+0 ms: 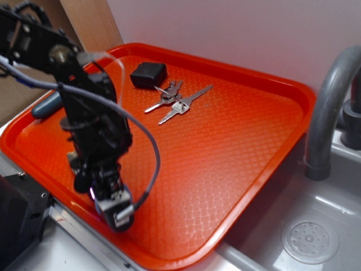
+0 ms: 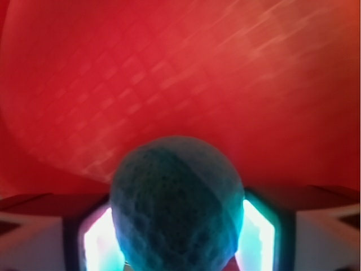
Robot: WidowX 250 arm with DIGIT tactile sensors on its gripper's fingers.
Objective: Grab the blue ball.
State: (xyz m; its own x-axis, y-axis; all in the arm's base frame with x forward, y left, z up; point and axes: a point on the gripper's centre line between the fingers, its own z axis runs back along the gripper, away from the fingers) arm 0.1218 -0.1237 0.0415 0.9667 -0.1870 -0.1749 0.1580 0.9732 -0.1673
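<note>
In the wrist view the blue ball (image 2: pixel 175 206), dark teal-blue with a rough mottled surface, fills the gap between my gripper's (image 2: pixel 176 231) two glowing pads (image 2: pixel 258 234). Both pads press against its sides, so the gripper is shut on it. Red tray (image 2: pixel 180 73) surface fills the view beyond the ball. From the exterior view, my gripper (image 1: pixel 113 202) points down over the tray's (image 1: pixel 237 169) front left part, close to the rim. The arm and fingers hide the ball there.
A bunch of keys (image 1: pixel 176 101) and a black fob (image 1: pixel 148 74) lie at the tray's far end. A dark blue-grey capsule (image 1: pixel 47 105) rests by the left rim. A grey faucet (image 1: pixel 324 107) and sink drain (image 1: pixel 309 241) are to the right.
</note>
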